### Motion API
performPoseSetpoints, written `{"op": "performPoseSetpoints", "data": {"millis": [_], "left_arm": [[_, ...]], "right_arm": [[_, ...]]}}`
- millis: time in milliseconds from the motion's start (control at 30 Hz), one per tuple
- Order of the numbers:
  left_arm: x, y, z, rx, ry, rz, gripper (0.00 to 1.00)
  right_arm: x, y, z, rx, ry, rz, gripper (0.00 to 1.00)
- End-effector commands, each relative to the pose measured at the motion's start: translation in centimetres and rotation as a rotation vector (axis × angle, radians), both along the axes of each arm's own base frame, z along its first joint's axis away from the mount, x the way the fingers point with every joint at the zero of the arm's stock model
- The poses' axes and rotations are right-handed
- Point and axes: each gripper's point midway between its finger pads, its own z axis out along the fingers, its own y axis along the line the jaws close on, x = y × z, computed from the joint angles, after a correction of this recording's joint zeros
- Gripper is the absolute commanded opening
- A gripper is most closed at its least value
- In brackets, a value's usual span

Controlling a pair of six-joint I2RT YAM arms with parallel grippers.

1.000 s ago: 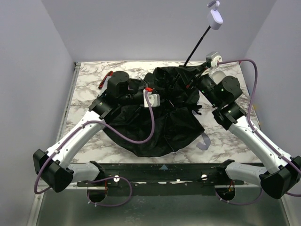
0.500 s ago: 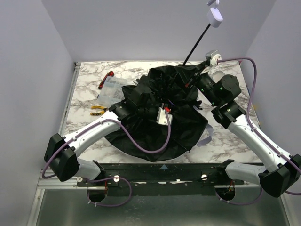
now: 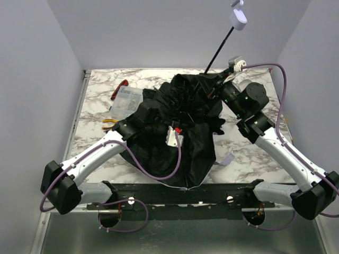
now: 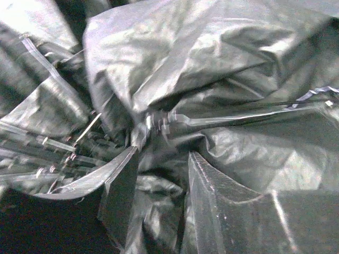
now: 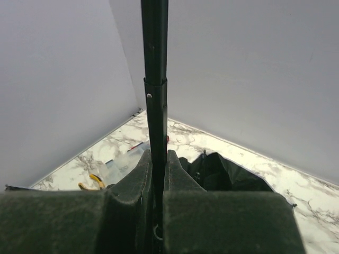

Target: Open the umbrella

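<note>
Right claw (image 5: 157,157) was closed tight on the umbrella's (image 3: 201,114) thin black shaft (image 5: 154,53), one finger on each side. The shaft ran up and away from this claw at a slant. The pale handle (image 3: 238,18) sat at its far end, high above the claw.

The black canopy (image 3: 196,148) lay crumpled on the marble tabletop (image 3: 249,153), below and to the left of the right claw, lining side up.

Left claw (image 4: 161,159) was pushed down into the canopy with its jaws partly apart. Folds of lining lay in the gap, and metal ribs (image 4: 233,119) met just ahead of the fingertips.

Well to the left of the left claw, on bare tabletop, were:
- a clear box (image 3: 127,98)
- a red-handled tool (image 3: 119,89) beyond the box
- yellow-handled pliers (image 3: 110,123) nearer the left arm
</note>
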Motion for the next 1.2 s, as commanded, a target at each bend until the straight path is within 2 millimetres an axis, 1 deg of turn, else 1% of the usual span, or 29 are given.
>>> {"op": "performPoseSetpoints", "data": {"millis": [0,33,100,167,233,367,433,600,733,767,867,967,1067,1100,1133,1167], "left_arm": [[0.5,-0.7,6.2,-0.221,0.057,0.084,0.42],[1.2,-1.0,7.4,-0.268,0.023,0.11,0.4],[2.5,-1.5,9.0,-0.336,-0.009,0.171,0.38],[3.9,-1.8,9.7,-0.36,-0.043,0.224,0.36],[5.3,-2.3,9.9,-0.366,-0.082,0.27,0.35],[6.8,-3.5,10.2,-0.382,-0.114,0.319,0.34],[7.0,-4.3,10.0,-0.368,-0.123,0.321,0.33],[7.6,-6.7,8.1,-0.316,-0.172,0.331,0.32],[7.6,-9.2,7.0,-0.295,-0.179,0.31,0.33],[7.6,-10.0,6.2,-0.28,-0.176,0.298,0.33],[7.7,-12.1,4.9,-0.258,-0.173,0.262,0.33],[7.6,-13.7,4.1,-0.238,-0.14,0.221,0.33],[5.6,-14.5,2.4,-0.185,-0.042,0.115,0.34],[4.6,-14.7,2.1,-0.173,-0.008,0.065,0.35],[3.5,-14.6,1.5,-0.147,0.036,0.023,0.39],[2.5,-14.6,1.5,-0.138,0.068,-0.013,0.47]], "right_arm": [[-1.5,-1.4,5.1,0.1,-0.13,-0.013,0.0],[-1.5,-1.4,4.9,0.104,-0.12,-0.011,0.0],[-1.5,-1.3,4.5,0.111,-0.105,-0.01,0.0],[-1.4,-1.4,4.3,0.116,-0.093,-0.015,0.0],[-1.2,-1.6,4.1,0.122,-0.084,-0.028,0.0],[-0.8,-1.8,3.9,0.141,-0.065,-0.051,0.0],[-0.5,-2.0,3.8,0.153,-0.05,-0.066,0.0],[0.2,-2.5,3.5,0.199,-0.008,-0.107,0.0],[0.3,-2.4,3.3,0.223,0.018,-0.101,0.0],[0.2,-2.2,3.2,0.224,0.023,-0.092,0.0],[0.0,-2.0,3.4,0.232,0.03,-0.074,0.0],[-0.2,-1.9,3.5,0.23,0.027,-0.065,0.0],[-0.3,-2.0,3.7,0.223,0.014,-0.068,0.0],[-0.3,-2.0,3.7,0.221,0.011,-0.069,0.0],[-0.3,-2.1,3.8,0.22,0.004,-0.07,0.0],[-0.7,-1.6,3.9,0.209,-0.009,-0.039,0.0]]}}
